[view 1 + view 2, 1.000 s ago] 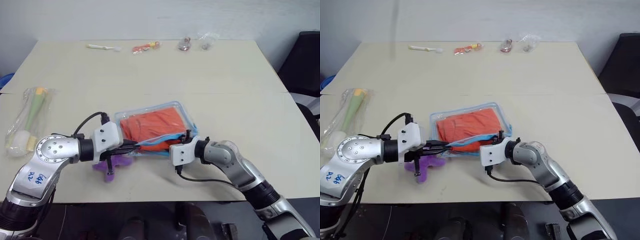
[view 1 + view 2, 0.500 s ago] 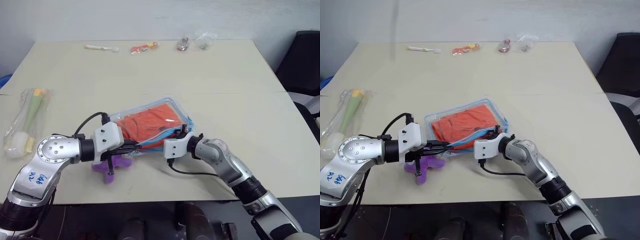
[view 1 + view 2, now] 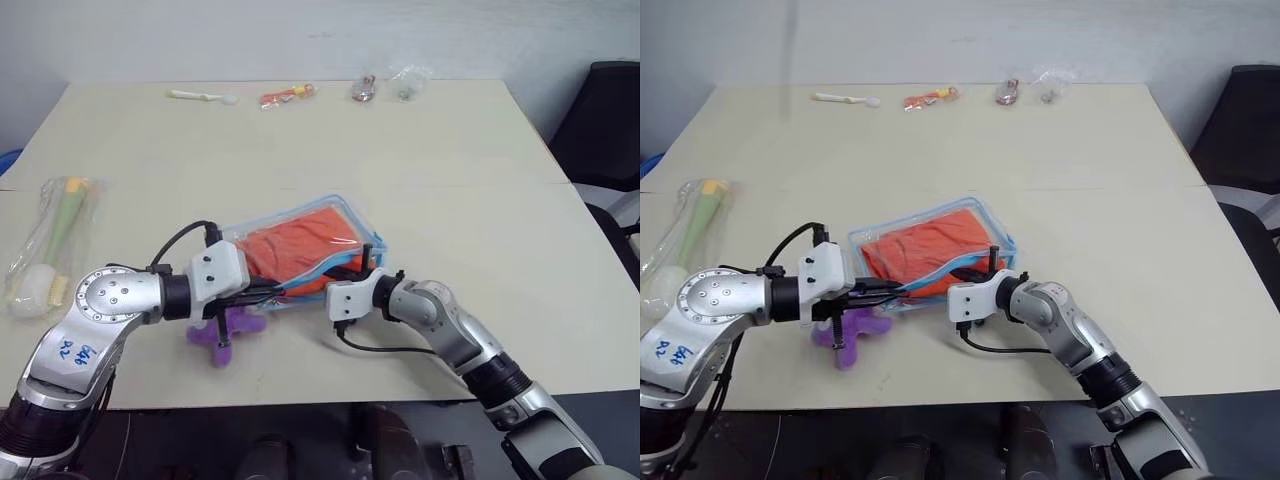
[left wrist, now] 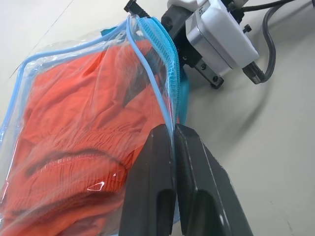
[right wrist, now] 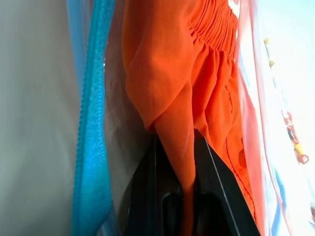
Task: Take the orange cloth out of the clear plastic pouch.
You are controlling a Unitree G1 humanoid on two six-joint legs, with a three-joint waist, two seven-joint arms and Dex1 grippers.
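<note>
Right gripper (image 5: pixel 174 196): its two black fingers are pressed together on a fold of the orange cloth (image 3: pixel 300 250), reaching in at the pouch mouth.
Left gripper (image 4: pixel 173 162): fingers clamped together on the edge of the clear plastic pouch (image 3: pixel 352 214), by the blue zipper trim.
Pouch look: flat, see-through, rounded corners, light blue zipper trim; the mouth is open on the near side, between the two grippers.
Cloth look: bright orange, soft, gathered into folds with a stitched hem; almost all of it lies inside the pouch.
Pouch place: near the middle of the beige table (image 3: pixel 470 170), slightly toward 6 o'clock.
Purple toy (image 3: pixel 225 332): one, at 7 o'clock from the pouch, just below the left gripper.
Bag with green-white brush (image 3: pixel 55 245): one, at 9 o'clock, near the table's left edge.
Far edge, 12 o'clock: four small items in a row, a white stick (image 3: pixel 203 96), a small orange packet (image 3: pixel 287 96), and two small clear packets (image 3: pixel 366 88) (image 3: pixel 408 80).
Counts: one pouch, one cloth, two grippers.
</note>
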